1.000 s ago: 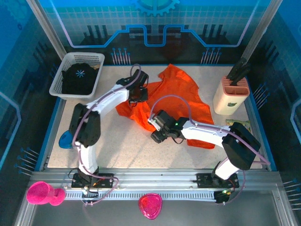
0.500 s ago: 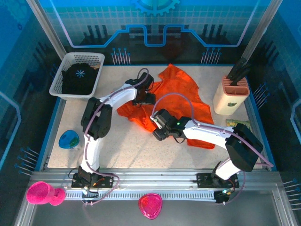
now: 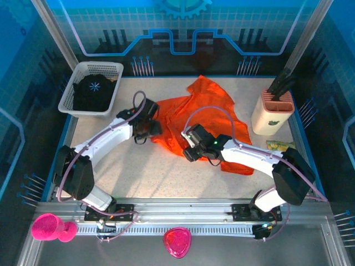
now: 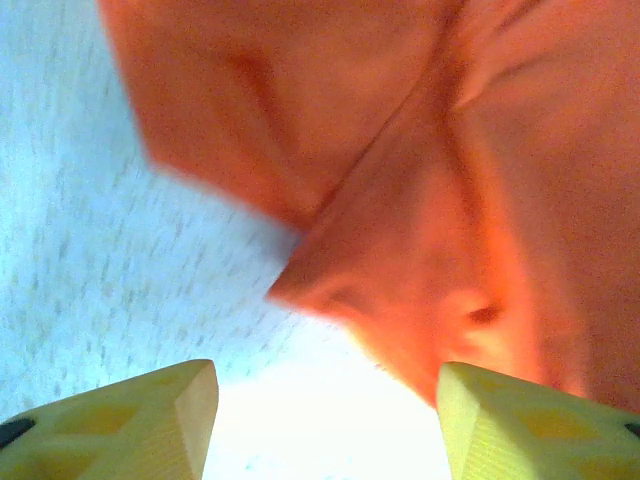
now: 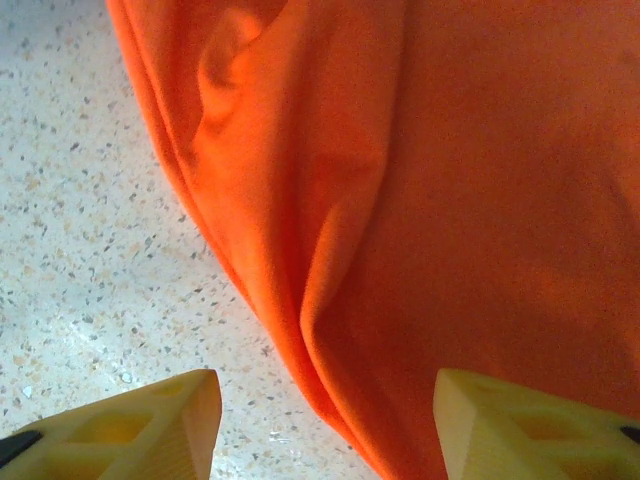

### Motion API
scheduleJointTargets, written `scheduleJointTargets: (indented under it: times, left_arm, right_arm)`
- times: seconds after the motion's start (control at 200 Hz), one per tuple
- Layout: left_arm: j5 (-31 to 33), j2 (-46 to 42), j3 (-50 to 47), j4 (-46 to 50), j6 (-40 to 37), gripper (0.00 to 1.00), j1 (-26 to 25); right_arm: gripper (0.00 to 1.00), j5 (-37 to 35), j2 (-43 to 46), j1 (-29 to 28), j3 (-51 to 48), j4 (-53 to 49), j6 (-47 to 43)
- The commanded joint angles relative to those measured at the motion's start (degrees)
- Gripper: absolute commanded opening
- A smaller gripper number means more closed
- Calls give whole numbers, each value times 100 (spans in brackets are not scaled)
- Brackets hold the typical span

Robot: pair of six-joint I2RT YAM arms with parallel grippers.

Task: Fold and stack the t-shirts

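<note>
Since the earlier frame, the left arm has swung toward 9 o'clock. Its lower links now lie low over the 8 o'clock part of the table (image 3: 138,166), and the left gripper (image 3: 148,127) has drawn back from the middle of the cloth to its 9 o'clock edge. The right gripper (image 3: 189,152) has shifted slightly toward 12 o'clock.

**Left gripper.** Jaws stand wide. In the left wrist view the left gripper (image 4: 325,430) has one fingertip over bare table and the other at the margin of the cloth. A folded corner of the orange t-shirt (image 4: 480,150) lies ahead between them. The picture is blurred, so contact cannot be determined.

**Right gripper.** Jaws stand wide. In the right wrist view the right gripper (image 5: 320,430) sits over a creased edge of the orange t-shirt (image 5: 450,200), with speckled table at 9 o'clock of that edge.

**Task items.** The orange t-shirt (image 3: 211,111) lies crumpled on the table, from centre toward 1 o'clock. The black t-shirt (image 3: 94,91) rests inside the white mesh basket (image 3: 66,101) at the 10 o'clock corner, starburst print facing up.

**Other items.** A knife block (image 3: 272,113) stands at 2 o'clock, close beside the orange t-shirt.
</note>
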State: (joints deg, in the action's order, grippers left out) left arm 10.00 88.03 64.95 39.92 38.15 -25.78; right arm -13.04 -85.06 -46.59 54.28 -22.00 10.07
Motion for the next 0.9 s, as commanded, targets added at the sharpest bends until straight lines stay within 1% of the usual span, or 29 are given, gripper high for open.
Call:
scheduleJointTargets:
  times: [0.0, 0.07, 0.16, 0.44, 0.671, 0.891]
  left_arm:
    - [-526, -368, -847, -879, 1069, 54, 106]
    - [-612, -490, -1186, -1275, 1435, 51, 117]
    - [-608, -554, -1431, -1613, 1780, 51, 118]
    - [-628, -685, -1911, -2543, 2486, 52, 119]
    - [-750, -327, -1923, -2896, 2610, 51, 135]
    - [-719, -108, -1675, -2911, 2515, 50, 170]
  right_arm:
    - [59, 125, 288, 165, -132, -76, 40]
    - [59, 172, 415, 259, -226, -76, 57]
    - [59, 226, 568, 325, -356, -42, 74]
    - [59, 341, 798, 444, -717, 63, 170]
    - [59, 381, 811, 472, -744, 73, 154]
    - [59, 415, 868, 474, -822, 82, 190]
